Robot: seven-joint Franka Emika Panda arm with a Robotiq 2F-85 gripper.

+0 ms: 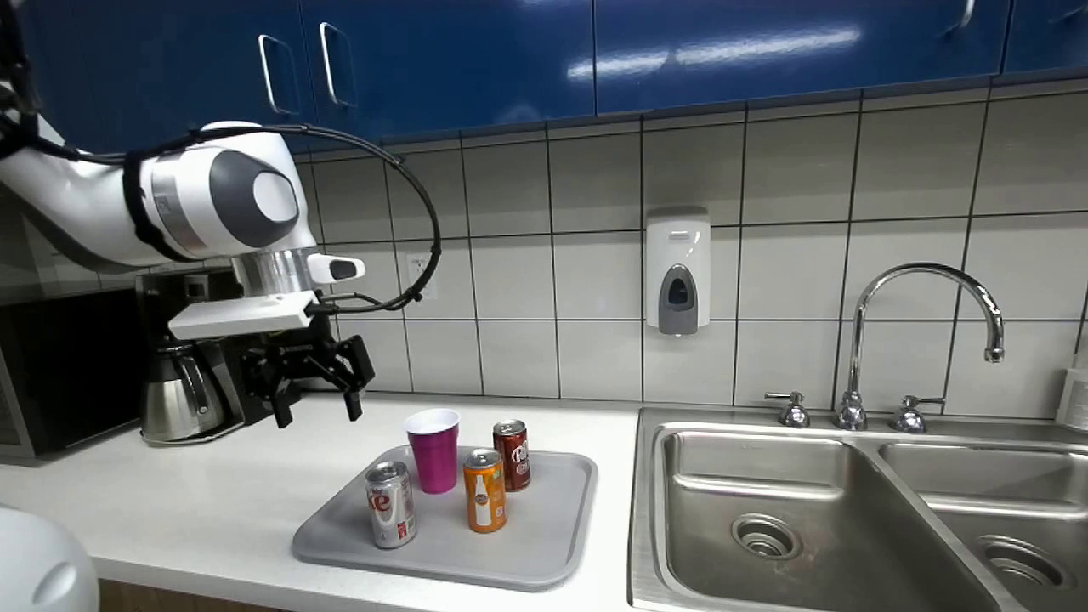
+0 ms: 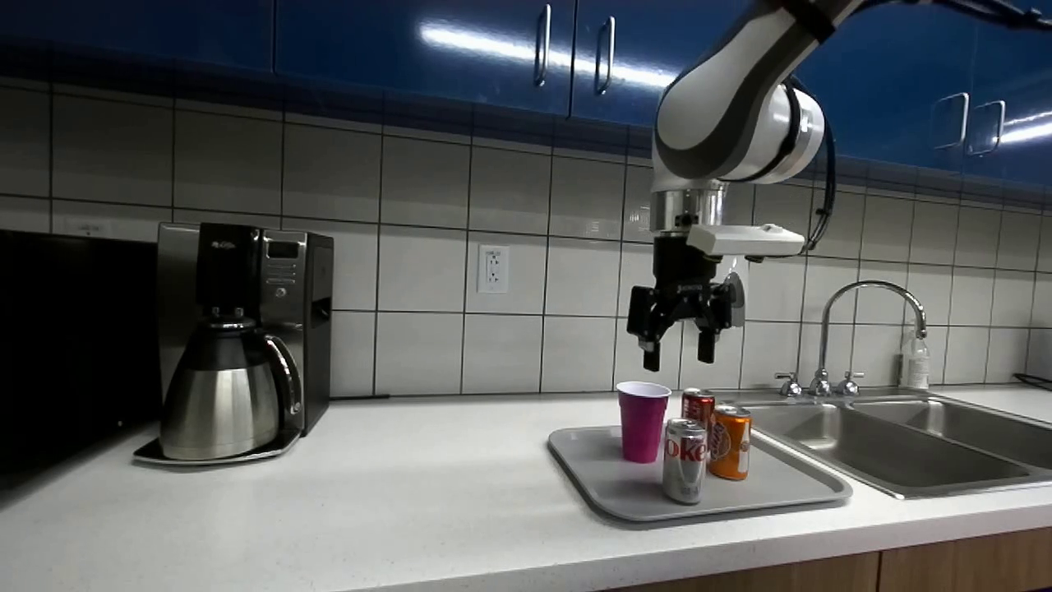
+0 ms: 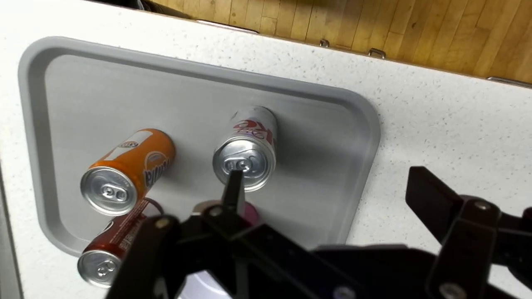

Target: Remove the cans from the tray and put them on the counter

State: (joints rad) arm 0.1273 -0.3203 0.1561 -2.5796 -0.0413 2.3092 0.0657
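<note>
The silver can (image 1: 392,506), orange can (image 1: 485,493) and dark red-brown can (image 1: 512,457) stand upright on the grey tray (image 1: 552,552). They also show in the other views: silver can (image 2: 685,464) (image 3: 253,128), orange can (image 2: 730,444) (image 3: 137,158), partly covered dark red-brown can (image 2: 698,407) (image 3: 118,236). The tray (image 2: 612,497) rests on the white counter (image 2: 394,510). My gripper (image 1: 318,412) is open and empty, above the counter and tray, touching nothing. In the wrist view its fingers (image 3: 328,178) are wide apart, one overlapping the silver can's lid.
A pink-magenta cup (image 1: 437,455) stands on the tray behind the silver can; my gripper mostly hides it in the wrist view. A steel sink (image 1: 765,476) lies on one side of the tray. A coffee maker (image 2: 238,345) stands on the other side, near the tiled wall.
</note>
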